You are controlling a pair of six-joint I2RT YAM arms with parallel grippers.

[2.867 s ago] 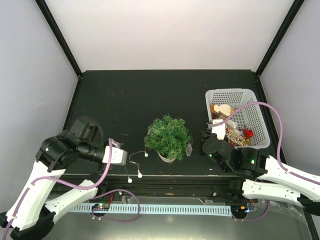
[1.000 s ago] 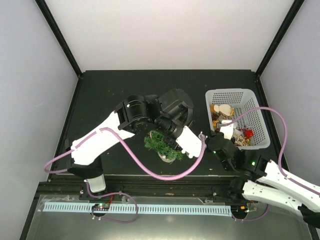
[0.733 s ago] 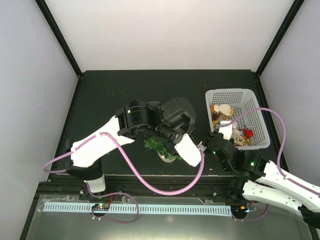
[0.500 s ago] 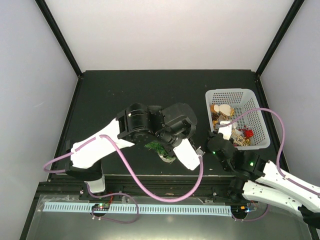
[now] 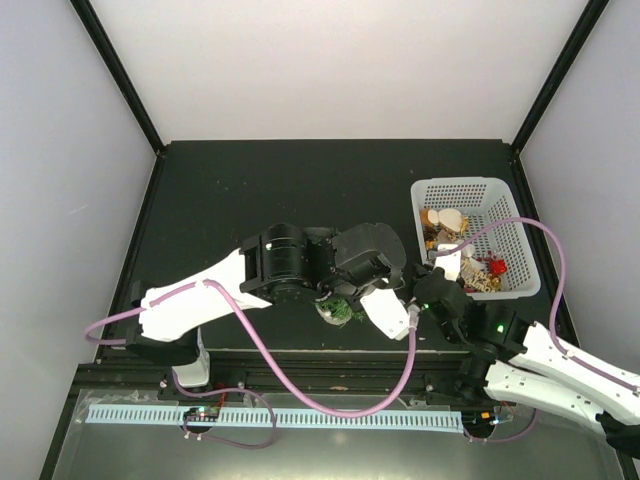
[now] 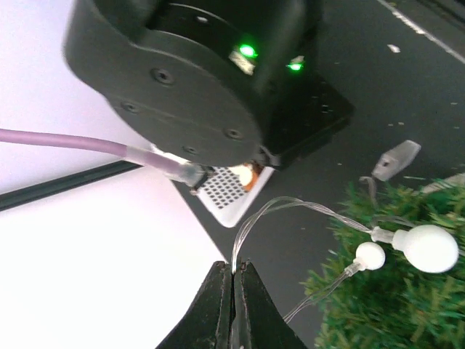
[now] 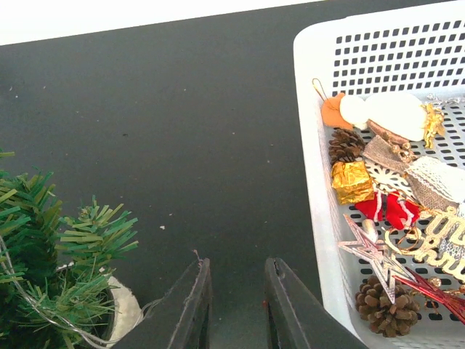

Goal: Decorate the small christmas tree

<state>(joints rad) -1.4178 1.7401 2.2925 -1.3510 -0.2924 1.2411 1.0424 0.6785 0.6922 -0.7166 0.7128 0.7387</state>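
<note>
The small christmas tree [image 5: 341,309] is mostly hidden under my left arm in the top view; its green branches show in the left wrist view [image 6: 396,305] and the right wrist view [image 7: 43,269]. My left gripper [image 6: 234,266] is shut on the clear wire of a light string [image 6: 251,222]. The wire loops up from the jaws and runs to two white bulbs [image 6: 427,248] hanging over the tree. My right gripper [image 7: 237,275] hovers over the black table between tree and basket, open, with nothing between its fingers.
A white mesh basket [image 5: 465,184] stands at the right, its rim [image 7: 312,145] close beside my right fingers. It holds pine cones, a gold parcel, a star and other ornaments. The right arm's black wrist [image 6: 196,80] with green lights sits close ahead of my left gripper.
My left arm has swung from the near left across the tree to its right side, carrying the light string, which now hangs over the branches. The right arm has barely shifted.
</note>
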